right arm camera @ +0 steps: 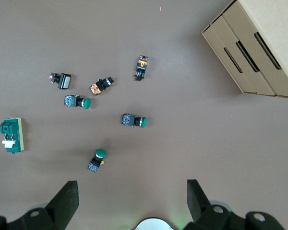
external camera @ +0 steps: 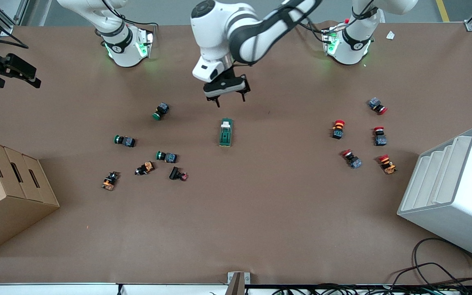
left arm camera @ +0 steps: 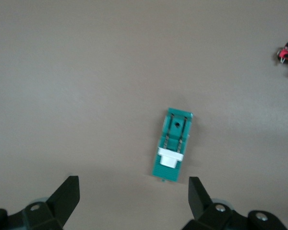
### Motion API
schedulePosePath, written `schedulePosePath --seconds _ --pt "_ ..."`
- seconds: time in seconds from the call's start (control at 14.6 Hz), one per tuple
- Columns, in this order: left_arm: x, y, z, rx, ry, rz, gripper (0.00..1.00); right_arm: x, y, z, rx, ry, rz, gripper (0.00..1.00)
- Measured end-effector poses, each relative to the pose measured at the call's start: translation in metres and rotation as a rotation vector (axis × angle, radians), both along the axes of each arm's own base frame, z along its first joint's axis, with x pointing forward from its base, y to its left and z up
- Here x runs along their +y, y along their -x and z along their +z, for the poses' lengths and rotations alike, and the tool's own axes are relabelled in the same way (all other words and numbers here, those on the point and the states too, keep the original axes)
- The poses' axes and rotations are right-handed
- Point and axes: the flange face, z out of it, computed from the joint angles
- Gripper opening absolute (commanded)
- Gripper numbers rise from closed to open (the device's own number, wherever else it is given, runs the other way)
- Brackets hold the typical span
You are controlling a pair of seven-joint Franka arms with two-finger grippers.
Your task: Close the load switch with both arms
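The load switch [external camera: 225, 132], a dark green block with a white handle at the end toward the robots' bases, lies flat at mid-table. My left gripper [external camera: 231, 101] hangs open and empty over bare table just off that handle end. In the left wrist view the switch [left arm camera: 174, 146] lies just ahead of the gap between the open gripper's fingertips, nearer the right one. My right gripper [right arm camera: 132, 191] is open and empty, held high over the table and waiting. Its view shows the switch [right arm camera: 11, 136] a long way off.
Several green-capped and dark push buttons [external camera: 166, 156] lie toward the right arm's end, and several red-capped ones [external camera: 337, 128] toward the left arm's end. A cardboard box [external camera: 6, 192] and a white stepped rack [external camera: 453, 192] stand at the table's two ends.
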Motion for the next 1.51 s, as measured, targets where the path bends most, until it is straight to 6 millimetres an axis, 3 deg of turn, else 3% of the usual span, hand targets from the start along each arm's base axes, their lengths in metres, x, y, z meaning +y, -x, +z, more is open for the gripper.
schedulePosePath --seconds 0.14,0.34,0.62,0.75,0.89,1.24,1.51 --pt "-0.011 0.028 -0.040 -0.089 0.004 -0.005 1.00 0.000 -0.004 -0.006 0.010 0.000 -0.001 1.00" --pt "-0.009 0.060 -0.094 -0.191 0.010 -0.044 1.00 -0.001 -0.017 -0.028 0.054 0.001 -0.002 1.00" --pt "0.001 0.078 -0.140 -0.343 0.003 -0.142 1.00 0.000 -0.048 -0.076 0.103 0.002 -0.017 1.00" --pt "0.004 0.085 -0.161 -0.411 0.033 -0.164 0.99 0.010 -0.060 -0.097 0.128 -0.010 -0.101 1.00" --pt "0.005 0.094 -0.178 -0.462 0.065 -0.191 0.99 0.042 -0.068 -0.114 0.144 -0.012 -0.183 1.00" --pt "0.018 0.095 -0.217 -0.593 0.075 -0.242 0.99 0.164 -0.070 -0.174 0.185 -0.034 -0.380 1.00" --pt "0.026 0.097 -0.227 -0.625 0.069 -0.241 0.99 0.222 -0.061 -0.226 0.208 -0.098 -0.481 1.00"
